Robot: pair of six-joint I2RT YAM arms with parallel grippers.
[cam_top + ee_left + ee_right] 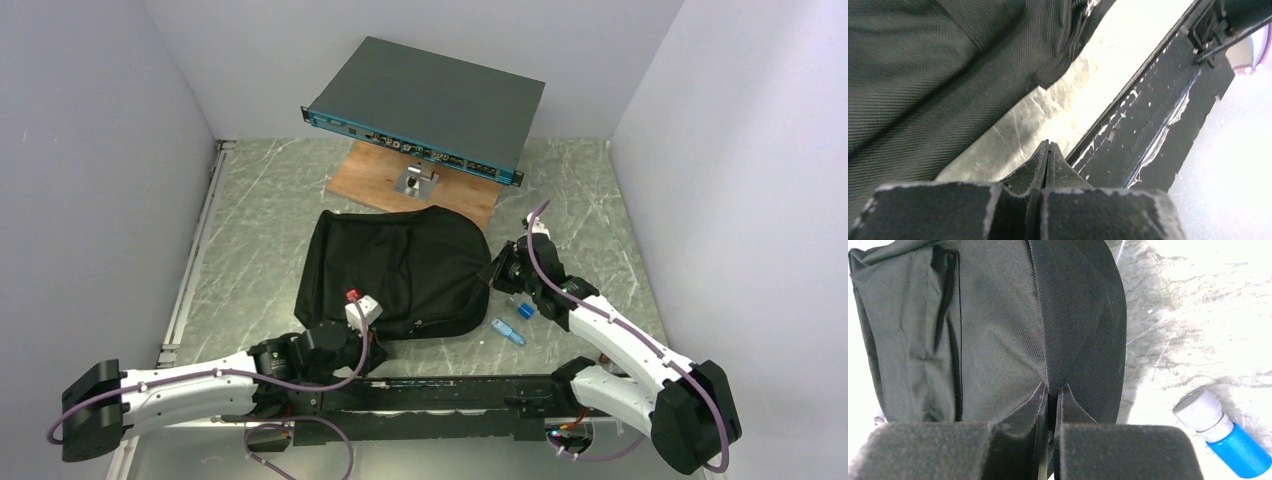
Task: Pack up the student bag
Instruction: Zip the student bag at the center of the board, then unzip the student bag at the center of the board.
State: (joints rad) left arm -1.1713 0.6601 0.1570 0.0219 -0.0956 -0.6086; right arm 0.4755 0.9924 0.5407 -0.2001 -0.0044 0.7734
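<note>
A large black soft fabric backpack [400,265] lies in the middle of the grey marbled table [260,220]. The right gripper [1053,389] pinches its right edge. The left gripper [1049,145], closed and empty, hangs by the table's near edge.

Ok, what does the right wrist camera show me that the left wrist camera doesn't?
Only the right wrist view: a blue bottle with a pale cap on the table, to the right of the student bag, and the right gripper, shut, with its tips against the bag's fabric. Only the left wrist view: the black rail along the table's edge, and the left gripper, shut with nothing between its fingers. Both: the black bag and the marbled table top.
</note>
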